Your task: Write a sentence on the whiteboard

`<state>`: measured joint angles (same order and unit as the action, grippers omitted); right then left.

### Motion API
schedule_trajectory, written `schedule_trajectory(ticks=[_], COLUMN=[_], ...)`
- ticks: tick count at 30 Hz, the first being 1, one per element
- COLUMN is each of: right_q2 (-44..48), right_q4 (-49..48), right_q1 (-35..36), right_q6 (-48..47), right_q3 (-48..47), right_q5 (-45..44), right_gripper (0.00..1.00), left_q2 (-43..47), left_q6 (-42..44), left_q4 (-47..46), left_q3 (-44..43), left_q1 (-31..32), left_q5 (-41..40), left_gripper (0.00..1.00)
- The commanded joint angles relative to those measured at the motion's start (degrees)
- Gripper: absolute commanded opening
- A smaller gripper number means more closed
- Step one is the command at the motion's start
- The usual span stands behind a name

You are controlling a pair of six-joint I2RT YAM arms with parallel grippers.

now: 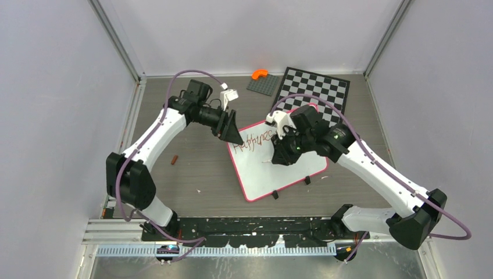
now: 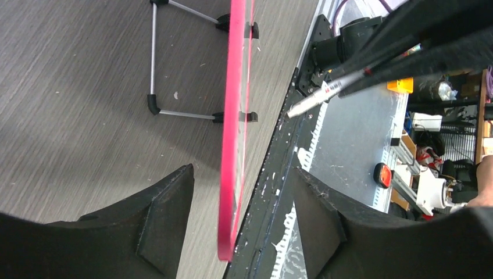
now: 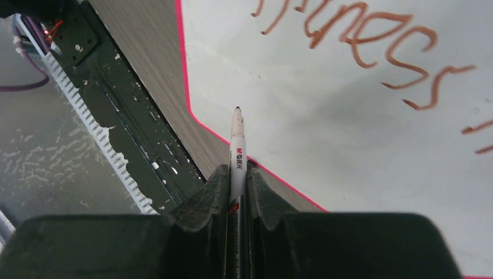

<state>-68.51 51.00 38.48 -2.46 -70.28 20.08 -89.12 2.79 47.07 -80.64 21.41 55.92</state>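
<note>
The whiteboard [image 1: 279, 171], white with a thin pink frame, lies tilted at the middle of the table. The sentence [image 1: 253, 140] runs along its far edge in red-brown marker, reading roughly "Happines" [image 3: 372, 49]. My right gripper [image 1: 283, 152] is shut on a white marker [image 3: 237, 145], whose tip points at the bare board [image 3: 349, 133] below the writing; I cannot tell whether it touches. My left gripper [image 1: 235, 136] is at the board's far-left corner, open. In the left wrist view its fingers [image 2: 168, 203] straddle the pink edge [image 2: 235, 116] with a gap on both sides.
A black-and-white chessboard [image 1: 317, 90] lies behind the whiteboard at the back right. A grey plate [image 1: 264, 85] with an orange piece [image 1: 259, 73] sits beside it. A small red-brown object [image 1: 174, 158] lies on the table at the left. Black clip feet [image 1: 275, 195] stick out at the board's near edge.
</note>
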Motion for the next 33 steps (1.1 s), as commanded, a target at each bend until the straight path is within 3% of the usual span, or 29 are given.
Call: schedule_trajectory(ticks=[1, 6, 16, 33], right_q2=[0.3, -0.7, 1.7, 4.8], right_q4=[-8.4, -10.1, -7.1, -4.2], right_q1=[4.5, 9.1, 9.3, 8.2], right_q6=[-2.7, -5.1, -6.0, -6.5], right_q3=[0.5, 1.2, 1.0, 0.8], right_q5=[-1.3, -5.2, -5.7, -10.6], right_gripper=[0.00, 0.00, 0.00, 0.00], left_q2=[-2.1, -2.4, -0.7, 2.5], left_q6=[0.3, -1.6, -4.9, -0.6], left_q4=[0.8, -1.4, -5.6, -6.3], left_q3=[-2.9, -1.1, 1.5, 0.3], left_q1=[0.8, 1.0, 1.2, 2.1], left_q5=[0.9, 0.4, -4.9, -32.1], left_gripper=[0.60, 0.40, 0.02, 0.00])
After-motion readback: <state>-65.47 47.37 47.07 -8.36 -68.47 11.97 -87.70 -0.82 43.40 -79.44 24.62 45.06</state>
